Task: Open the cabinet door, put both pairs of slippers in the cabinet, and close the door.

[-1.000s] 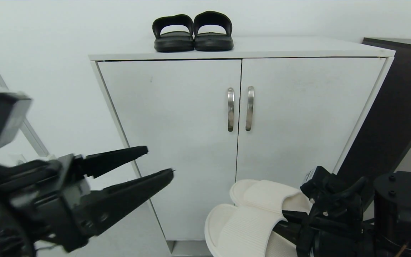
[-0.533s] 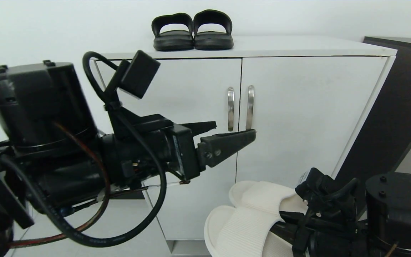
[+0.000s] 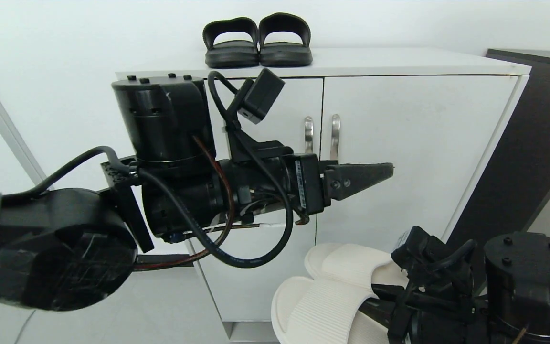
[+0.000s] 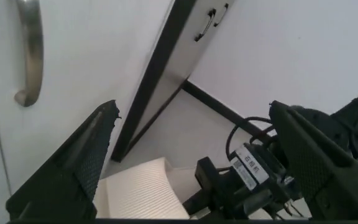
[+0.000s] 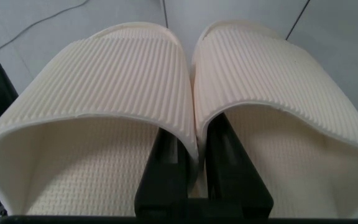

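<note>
Left pincer [image 3: 388,168] gapes before the right door [image 3: 413,143], beside its handle [image 3: 334,136].

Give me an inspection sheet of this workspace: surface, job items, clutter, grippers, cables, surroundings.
Surface: cabinet top, bearing the black slippers.
Job's things: cabinet doors both shut; black slippers side by side; white slippers held low before the cabinet.
Clutter: nothing seen.
Grippers: left gripper open, near the door handles; right gripper shut on the white slippers' inner walls.
Cables: black cable looped behind the left gripper.
Surroundings: white wall; dark cabinet to the right.
</note>
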